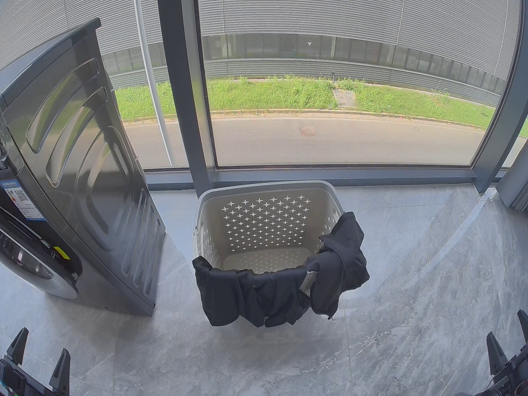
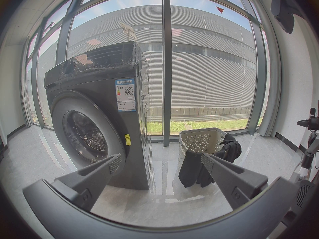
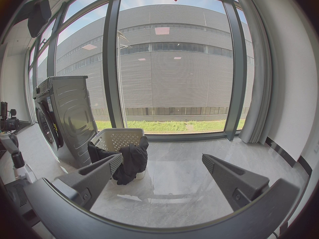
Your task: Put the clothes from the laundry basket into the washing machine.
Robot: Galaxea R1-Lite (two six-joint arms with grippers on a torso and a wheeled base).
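Observation:
A white laundry basket (image 1: 268,215) stands on the floor before the window. Black clothes (image 1: 275,290) hang over its near rim and right corner. The dark grey washing machine (image 1: 82,160) stands to its left, side panel toward the basket; its round door (image 2: 87,134) faces away from the basket and shows the drum through its glass. My left gripper (image 1: 39,353) is open low at the left, well short of the basket. My right gripper (image 1: 509,336) is open low at the right, nothing between its fingers. The basket (image 2: 201,140) (image 3: 116,139) and clothes (image 2: 196,165) (image 3: 131,160) lie ahead of both wrists.
A large window wall with dark frame posts (image 1: 184,83) runs behind the basket. The grey marble floor (image 1: 429,281) spreads wide to the right of the basket. A curtain (image 3: 256,83) hangs at the far right corner.

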